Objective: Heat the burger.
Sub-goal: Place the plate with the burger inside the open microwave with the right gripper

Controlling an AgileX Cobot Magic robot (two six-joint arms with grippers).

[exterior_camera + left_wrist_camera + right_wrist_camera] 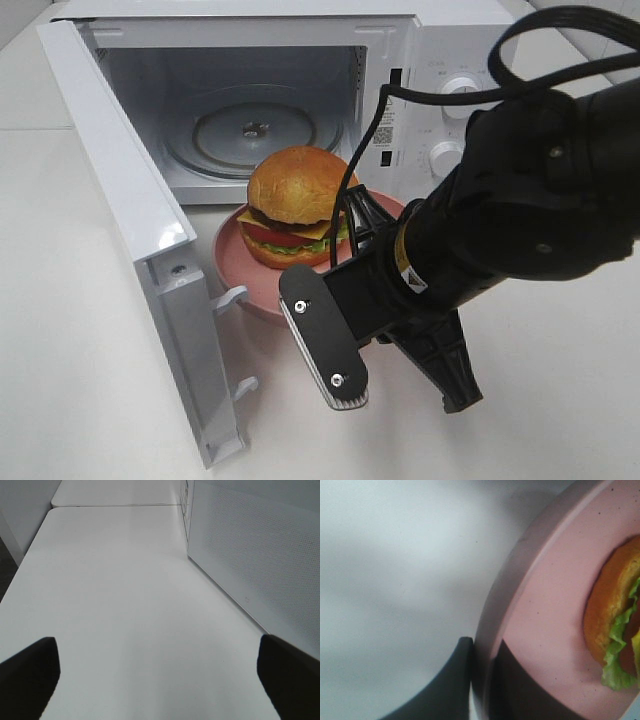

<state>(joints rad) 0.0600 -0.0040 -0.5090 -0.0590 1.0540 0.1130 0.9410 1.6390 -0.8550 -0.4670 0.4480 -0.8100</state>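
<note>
Fingers (454, 680) of right gripper (482, 685) clamped on rim of pink plate (540, 610), one pad outside, one inside. In the high view the grip sits at about 4 o'clock on the plate. Mid-plate stands the burger (295, 205), upright, just before the microwave (440, 60) mouth. Cavity at 12 o'clock, door (130, 220) open at 9 o'clock, glass turntable (250, 130) bare. Left gripper (160, 680) spread wide over table (125, 605), holding nothing. Done: door open, plate gripped. Left, by my reckoning: load plate, shut door, set dials (460, 90).
</note>
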